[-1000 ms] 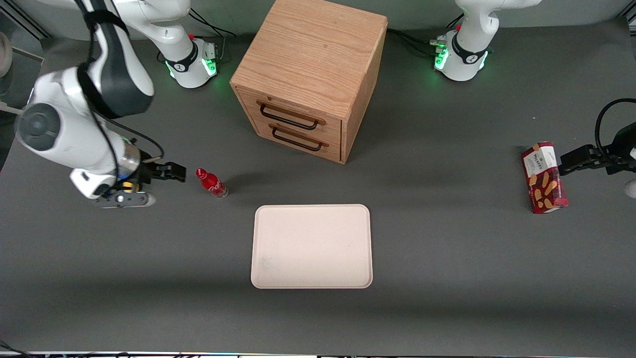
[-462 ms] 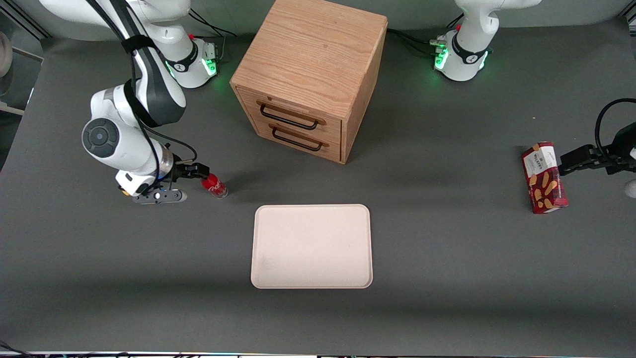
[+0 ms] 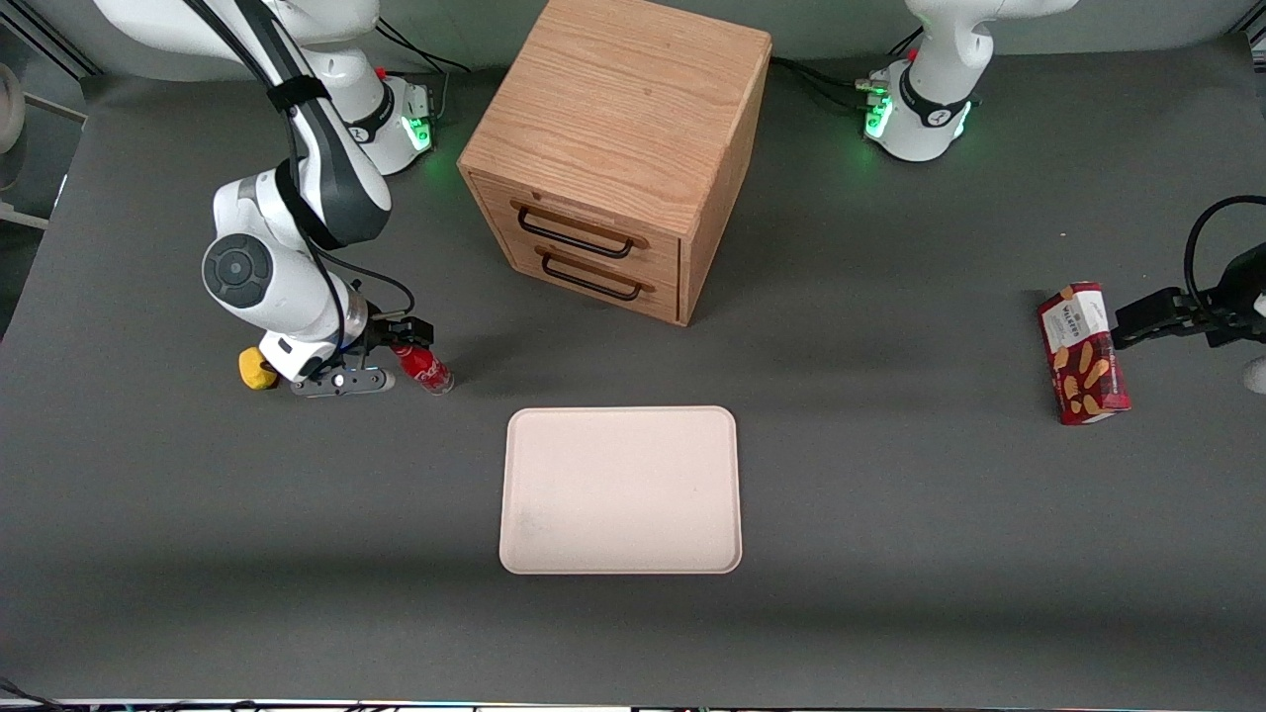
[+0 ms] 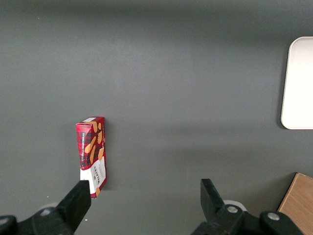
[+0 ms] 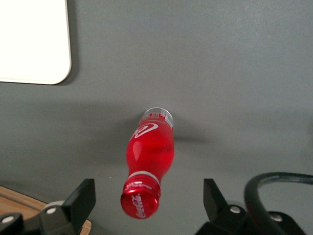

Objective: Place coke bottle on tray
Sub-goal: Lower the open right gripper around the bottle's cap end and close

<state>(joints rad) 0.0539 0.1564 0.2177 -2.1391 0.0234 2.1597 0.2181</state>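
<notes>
Jaws spread wide, straddling the upright coke bottle's [image 5: 149,159] cap.

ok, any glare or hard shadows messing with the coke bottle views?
Front view: no glare; soft shadow beside the coke bottle and under the drawer cabinet. Right wrist view: bottle sharp, faint shadow at its base, tray blown out white; gripper open around the cap.

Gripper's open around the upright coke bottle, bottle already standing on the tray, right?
Not quite. The gripper is open with the upright coke bottle between its fingers, but the bottle stands on the bare table, not on the tray. The front view shows the bottle apart from the tray, farther from the camera and toward the working arm's end.
</notes>
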